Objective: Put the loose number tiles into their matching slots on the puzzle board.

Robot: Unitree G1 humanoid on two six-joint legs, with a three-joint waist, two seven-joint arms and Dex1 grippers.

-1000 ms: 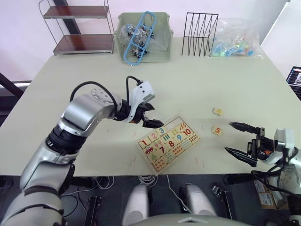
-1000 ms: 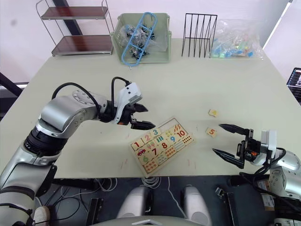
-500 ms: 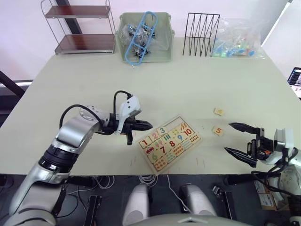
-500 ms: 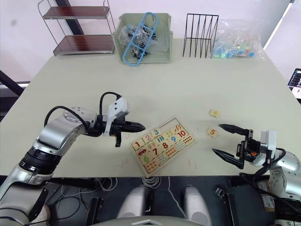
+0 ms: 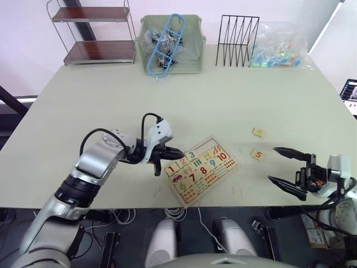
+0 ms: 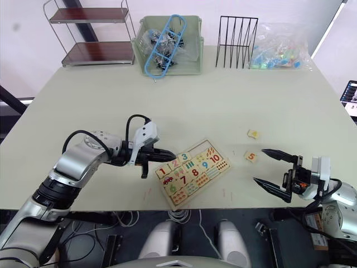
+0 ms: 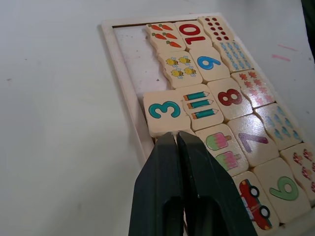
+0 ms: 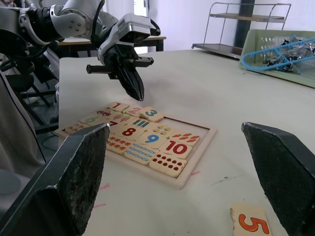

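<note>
The puzzle board [image 5: 207, 177] lies askew near the table's front edge. Tiles 1, 2 and 3 [image 8: 151, 114] sit in its edge row, and beside them is a bare pale slot [image 7: 140, 54]. My left gripper [image 5: 178, 151] is shut with nothing in it. Its tips [image 7: 175, 133] hover just over the board's left end, next to the 3 tile [image 7: 165, 110]. Two loose number tiles lie right of the board: the 5 [image 5: 257, 154] and another [image 5: 259, 132] beyond it. My right gripper [image 5: 287, 166] stands open, right of the 5 tile [image 8: 250, 221], holding nothing.
Along the table's far edge stand a green bin [image 5: 170, 46] with blue hangers, a black wire rack [image 5: 237, 32] and a clear bag [image 5: 280, 47] of colourful pieces. A metal shelf [image 5: 95, 33] stands at the back left.
My left gripper has shut and its arm has sunk lower, the tips staying by the board's left end. The right gripper has not moved.
</note>
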